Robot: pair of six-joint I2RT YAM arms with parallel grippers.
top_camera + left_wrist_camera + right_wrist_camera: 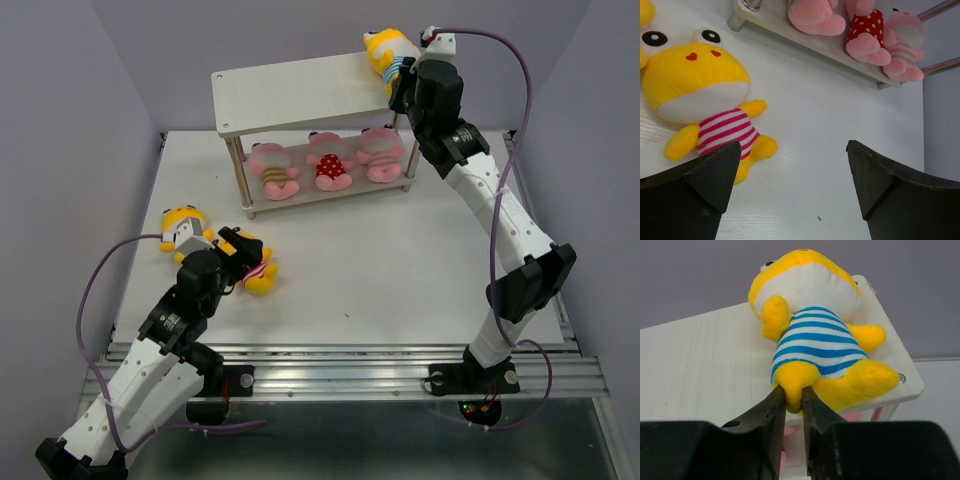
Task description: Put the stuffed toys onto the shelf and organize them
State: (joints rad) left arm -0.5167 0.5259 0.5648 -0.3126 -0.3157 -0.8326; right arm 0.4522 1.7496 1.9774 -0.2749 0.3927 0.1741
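Observation:
The pale two-tier shelf (300,85) stands at the back of the table. Three pink stuffed toys lie on its lower board: yellow-striped (272,170), red dotted (330,165), pink-striped (382,158). My right gripper (793,392) is shut on a leg of the yellow blue-striped toy (812,340), which lies on the right end of the top board (705,360). My left gripper (792,147) is open and empty, well above the table. A yellow pink-striped toy (705,95) lies just left of its gap. Another yellow toy (183,225) lies further left.
Purple cables (95,290) loop from both arms. Grey walls close in at the back and the sides. A metal rail (350,370) runs along the table's near edge. The shelf's thin legs (240,180) stand near the pink toys.

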